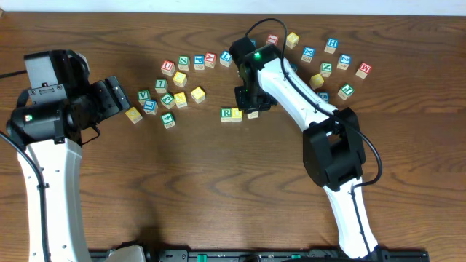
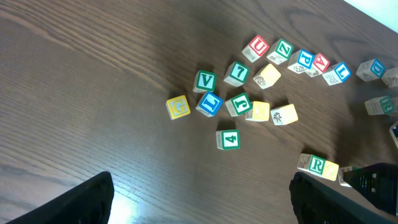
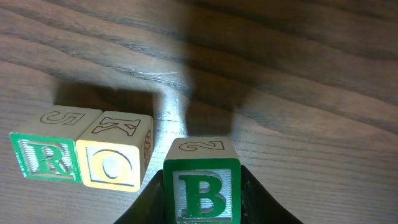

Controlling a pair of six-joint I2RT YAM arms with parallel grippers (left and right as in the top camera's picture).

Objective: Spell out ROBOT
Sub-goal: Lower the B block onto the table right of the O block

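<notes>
A green R block (image 3: 45, 155) and a yellow O block (image 3: 113, 163) stand side by side on the wooden table; they also show in the overhead view (image 1: 231, 113). My right gripper (image 3: 202, 199) is opening around a green B block (image 3: 200, 190), just right of the O block and close to the table. In the overhead view the right gripper (image 1: 251, 104) sits over that spot. My left gripper (image 2: 199, 199) is open and empty, hovering above bare wood left of the blocks; the R block (image 2: 316, 165) shows at its right.
Several loose letter and number blocks lie in a cluster (image 1: 171, 91) left of the row, and more lie scattered at the back right (image 1: 331, 62). The left wrist view shows the same cluster (image 2: 239, 102).
</notes>
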